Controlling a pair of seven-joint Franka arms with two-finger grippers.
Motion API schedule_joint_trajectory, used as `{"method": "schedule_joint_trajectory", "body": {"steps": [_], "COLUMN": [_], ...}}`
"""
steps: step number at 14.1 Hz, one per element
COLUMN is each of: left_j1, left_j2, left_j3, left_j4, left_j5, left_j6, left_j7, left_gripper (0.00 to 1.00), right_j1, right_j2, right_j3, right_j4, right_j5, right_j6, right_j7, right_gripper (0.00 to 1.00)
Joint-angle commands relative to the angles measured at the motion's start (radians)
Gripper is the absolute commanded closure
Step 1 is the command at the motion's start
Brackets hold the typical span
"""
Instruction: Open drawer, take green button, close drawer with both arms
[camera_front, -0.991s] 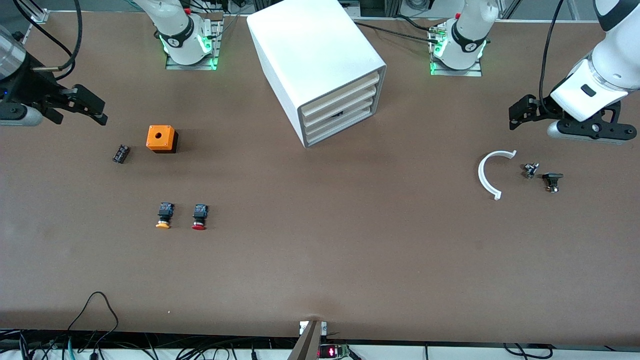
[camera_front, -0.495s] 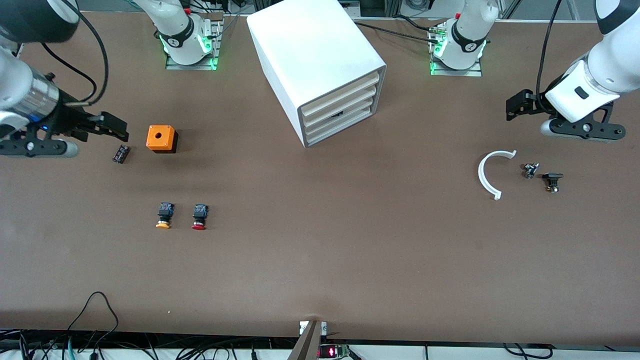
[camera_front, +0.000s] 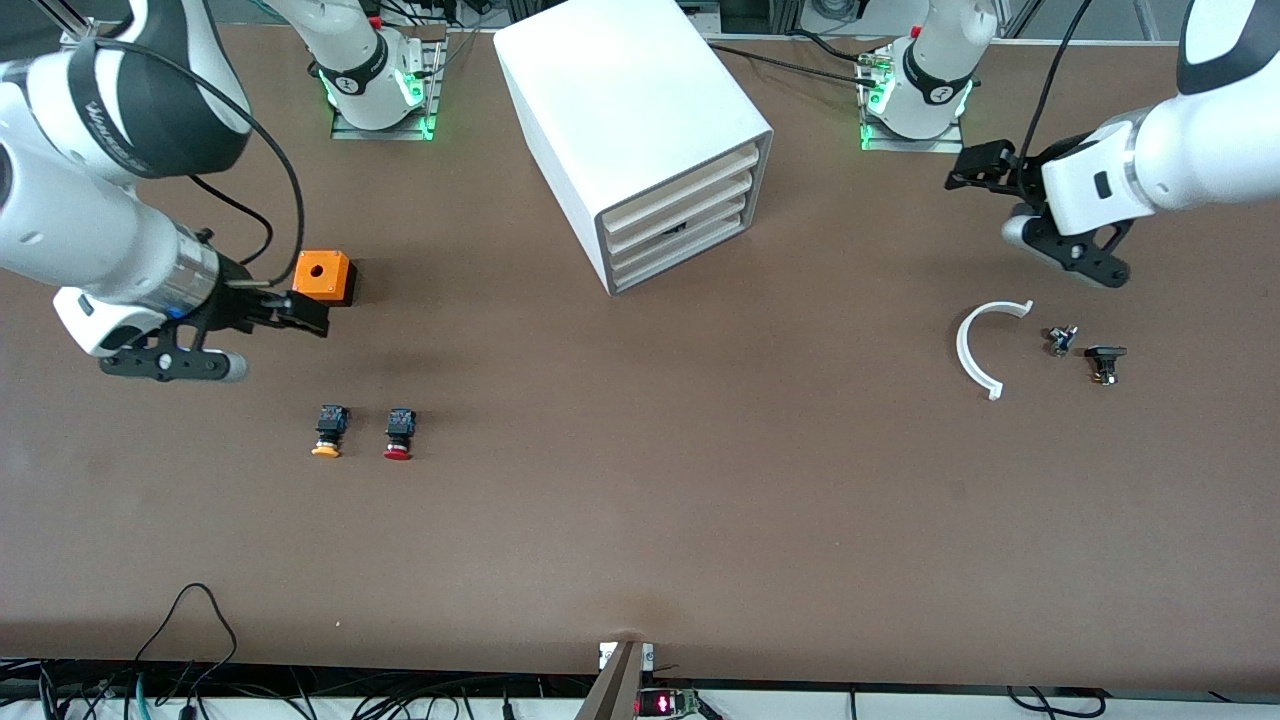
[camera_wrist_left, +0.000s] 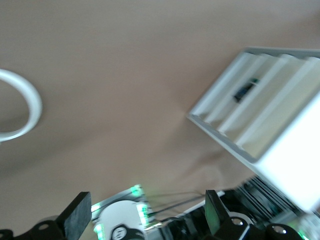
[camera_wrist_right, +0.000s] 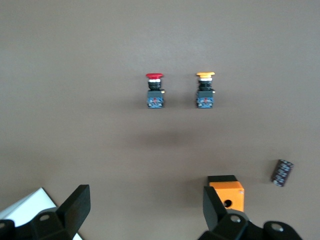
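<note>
Both our arms have swung inward over the last second, and that tells us the approach to the cabinet (camera_front: 640, 140) has begun. Our right gripper (camera_front: 305, 312) came in from the table's edge at the right arm's end and now hangs just beside the orange box (camera_front: 322, 277), its jaws spread wide and holding nothing; its wrist view looks down on the red button (camera_wrist_right: 155, 91) and yellow button (camera_wrist_right: 205, 90), which are not the ones we want. Our left gripper (camera_front: 968, 170) has moved away from the white arc (camera_front: 982, 348) and the two small parts (camera_front: 1082, 348) beside it, and now sits over bare table toward the left arm's base, also wide open and empty. All drawers (camera_front: 680, 225) look shut, so no step of the task is done yet. The green button itself is not clearly visible: a small dark thing (camera_wrist_left: 246, 90) shows through a gap in the cabinet front, and we judge it may be the button inside a drawer, though we cannot tell. We judge the next move is for one gripper to reach the drawer front and pull.
</note>
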Motion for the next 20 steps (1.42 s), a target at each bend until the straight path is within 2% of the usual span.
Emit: {"method": "schedule_joint_trajectory", "body": {"steps": [1, 4, 7, 11, 14, 17, 19, 20], "left_j1": [0.024, 0.007, -0.004, -0.004, -0.004, -0.004, -0.007, -0.009], "left_j2": [0.078, 0.121, 0.186, 0.279, 0.315, 0.397, 0.462, 0.489], "left_j3": [0.003, 0.002, -0.014, -0.083, -0.126, -0.153, -0.159, -0.170], "left_j4": [-0.046, -0.138, -0.254, -0.339, -0.435, -0.451, -0.452, -0.455], "left_j5": [-0.203, -0.341, -0.496, -0.614, -0.694, -0.746, -0.783, -0.809], "left_j6": [-0.013, 0.080, 0.186, 0.275, 0.383, 0.429, 0.427, 0.427], "left_j7": [0.116, 0.191, 0.366, 0.516, 0.651, 0.759, 0.858, 0.891], "left_gripper": [0.00, 0.01, 0.01, 0.02, 0.04, 0.20, 0.42, 0.43], "right_j1": [0.048, 0.074, 0.115, 0.176, 0.227, 0.261, 0.278, 0.285], "right_j2": [0.075, 0.086, 0.112, 0.144, 0.178, 0.212, 0.231, 0.242], "right_j3": [-0.001, -0.001, -0.001, -0.001, -0.001, -0.001, -0.001, -0.001], "right_j4": [0.109, 0.130, 0.172, 0.205, 0.245, 0.291, 0.322, 0.337], "right_j5": [-0.008, -0.008, -0.008, -0.008, -0.008, -0.008, -0.008, -0.008], "right_j6": [-0.024, -0.026, -0.027, -0.027, -0.026, -0.026, -0.026, -0.026], "right_j7": [0.126, 0.192, 0.274, 0.430, 0.556, 0.636, 0.677, 0.708], "right_gripper": [0.00, 0.00, 0.00, 0.00, 0.00, 0.00, 0.00, 0.00]}}
